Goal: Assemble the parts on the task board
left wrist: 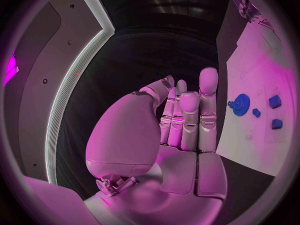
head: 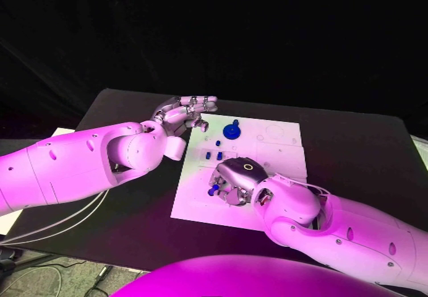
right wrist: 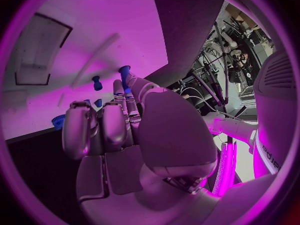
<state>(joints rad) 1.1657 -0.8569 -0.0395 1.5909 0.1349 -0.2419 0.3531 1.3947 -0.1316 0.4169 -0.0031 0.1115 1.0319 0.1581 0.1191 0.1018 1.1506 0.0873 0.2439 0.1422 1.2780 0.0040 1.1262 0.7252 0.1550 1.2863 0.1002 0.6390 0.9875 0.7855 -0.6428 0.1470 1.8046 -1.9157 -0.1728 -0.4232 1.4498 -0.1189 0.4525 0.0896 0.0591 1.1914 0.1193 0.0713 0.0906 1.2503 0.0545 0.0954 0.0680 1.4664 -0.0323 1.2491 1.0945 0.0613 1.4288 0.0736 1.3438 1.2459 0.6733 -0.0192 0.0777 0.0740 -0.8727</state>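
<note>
My left hand (head: 185, 112) hovers empty, fingers partly curled, at the task board's (head: 276, 154) far left corner. Beside it lies the blue gear (head: 232, 130). My right hand (head: 234, 180) pinches a blue peg (right wrist: 124, 75), its long axis running along my fingers, over the board's near part.

The table (head: 133, 185) is black; the board (head: 276, 154) on it is plain white, unpatterned apart from faint outlines; the gear (head: 231, 131) and the small pegs (head: 214, 154) are deep blue; the peg (right wrist: 124, 74) at the right hand's (head: 234, 182) fingertips is blue too; both hands, left (head: 185, 112) included, are silver; the arms (head: 72, 167) are white.
</note>
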